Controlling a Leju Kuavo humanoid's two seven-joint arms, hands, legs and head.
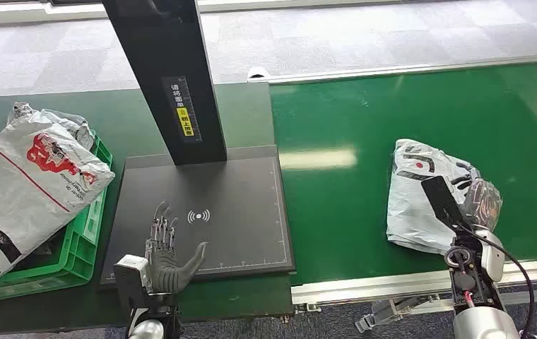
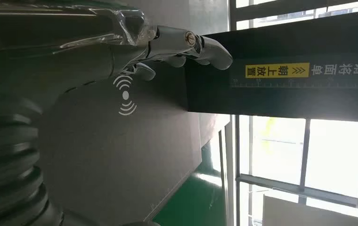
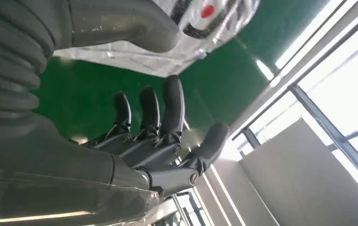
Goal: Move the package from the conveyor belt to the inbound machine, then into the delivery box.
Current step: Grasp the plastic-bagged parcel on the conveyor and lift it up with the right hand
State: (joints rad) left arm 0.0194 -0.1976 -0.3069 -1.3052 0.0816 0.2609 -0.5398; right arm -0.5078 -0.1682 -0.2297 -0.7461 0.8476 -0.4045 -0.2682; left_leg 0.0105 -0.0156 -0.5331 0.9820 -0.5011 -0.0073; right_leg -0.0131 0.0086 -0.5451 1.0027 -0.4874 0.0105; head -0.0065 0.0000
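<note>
Right now the package (image 1: 421, 194) lies on the conveyor belt (image 1: 364, 113) beside my right hand (image 3: 158, 141), which is spread and holding nothing; soft, slippery plastic, so I'd grab a bunched fold near its middle

White wireless-signal icon (image 1: 198, 216) on inbound machine pad (image 1: 251, 233). Yellow label (image 2: 277, 70) on black column (image 1: 174, 78): "朝上放置"; beside it "请将面单".

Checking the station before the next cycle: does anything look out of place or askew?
Yes: the large white plastic mail bag with red print is too big for the green plastic crate; it lies tilted across it and hangs over its rim. Nothing else stands out.
</note>
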